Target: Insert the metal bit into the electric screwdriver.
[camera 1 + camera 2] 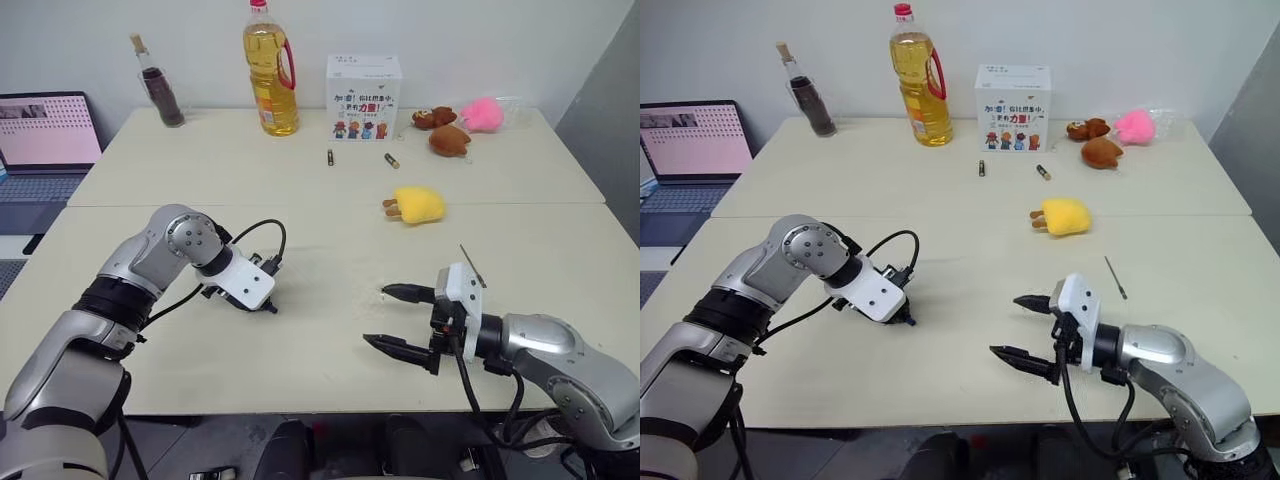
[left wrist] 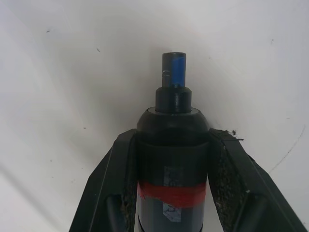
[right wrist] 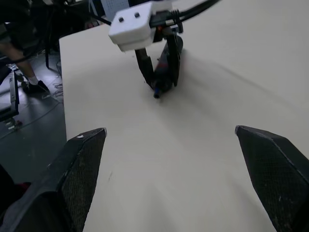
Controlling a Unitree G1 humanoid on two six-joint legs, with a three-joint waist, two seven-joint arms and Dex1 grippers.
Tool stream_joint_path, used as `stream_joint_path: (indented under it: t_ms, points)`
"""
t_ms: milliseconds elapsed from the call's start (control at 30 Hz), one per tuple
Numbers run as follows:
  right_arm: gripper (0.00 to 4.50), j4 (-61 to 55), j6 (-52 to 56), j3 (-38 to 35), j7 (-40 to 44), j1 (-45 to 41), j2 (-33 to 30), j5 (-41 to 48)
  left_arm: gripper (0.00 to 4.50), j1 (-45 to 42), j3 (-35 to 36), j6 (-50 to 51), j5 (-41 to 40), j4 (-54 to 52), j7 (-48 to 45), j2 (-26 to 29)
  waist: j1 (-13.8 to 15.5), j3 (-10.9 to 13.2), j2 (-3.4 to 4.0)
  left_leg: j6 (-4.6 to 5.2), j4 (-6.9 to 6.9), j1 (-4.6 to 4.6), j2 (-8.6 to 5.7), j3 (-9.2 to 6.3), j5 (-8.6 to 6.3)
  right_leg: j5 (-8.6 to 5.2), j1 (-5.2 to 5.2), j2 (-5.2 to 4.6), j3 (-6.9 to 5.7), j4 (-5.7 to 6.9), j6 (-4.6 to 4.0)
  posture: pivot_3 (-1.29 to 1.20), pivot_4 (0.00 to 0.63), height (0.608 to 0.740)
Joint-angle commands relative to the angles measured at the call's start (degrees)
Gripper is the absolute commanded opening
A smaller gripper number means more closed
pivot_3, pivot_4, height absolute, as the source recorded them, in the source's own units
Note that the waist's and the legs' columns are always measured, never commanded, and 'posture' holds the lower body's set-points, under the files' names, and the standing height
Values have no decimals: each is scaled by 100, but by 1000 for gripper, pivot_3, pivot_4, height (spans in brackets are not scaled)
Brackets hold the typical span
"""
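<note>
The table (image 1: 940, 205) carries everything. On it, the left gripper (image 3: 158, 72) is clamped around the electric screwdriver (image 2: 173, 159), red band between the fingers and blue tip just above the surface. The right gripper (image 1: 1028, 330) hangs empty, jaws wide. The metal bit (image 1: 1115, 277) lies near it, apart. Next, I judge, lift the screwdriver level, then pinch the thin bit mid-length so it cannot roll.

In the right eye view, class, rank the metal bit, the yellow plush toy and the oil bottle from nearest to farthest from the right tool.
1. The metal bit: lying on the table just beyond the right tool, to its right.
2. The yellow plush toy: farther back, mid-table.
3. The oil bottle: standing at the far edge.
</note>
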Motion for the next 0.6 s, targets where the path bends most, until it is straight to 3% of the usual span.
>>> stream_joint_path:
  t_ms: [33, 167, 333, 467, 600]
  points:
    - [4500, -283, 40, -261, -122, -197, 72, 378, 1630, 39, 26, 57, 101, 177, 206, -61, 4, 0, 0, 0, 0, 5, 0, -2, 0, 0, 7, 0, -1, -2, 0, 0, 150, 740]
    - [4500, -324, 52, -254, -153, -332, -2, 417, 1630, -190, 428, 676, -329, 398, 312, -252, 13, 1, -2, 2, -3, 44, -1, -11, -1, -2, 49, 0, -7, -9, 1, 0, 150, 740]
    - [4500, -315, 231, -699, -523, -627, -90, 623, 1630, -636, 1653, 3146, -2035, -327, 329, -837, 13, 21, -34, 3, 0, 36, 3, -17, -2, -2, 46, 0, -13, -12, 2, 0, 150, 740]
    - [4500, -378, 464, -994, -919, -992, -96, 927, 1630, -842, 2538, 4584, -3028, -1135, 1418, -1597, -2, 25, -41, 2, 12, -6, 8, -49, -2, -2, 35, -13, -23, -25, 5, 0, 150, 740]
    - [4500, -322, 552, -1026, -1283, -1451, 1, 1030, 1630, -766, 3029, 5070, -3410, -1632, 2866, -2552, -30, 25, -41, 3, 9, -4, 7, -54, -2, -2, 35, -20, -19, -31, 7, 0, 150, 740]
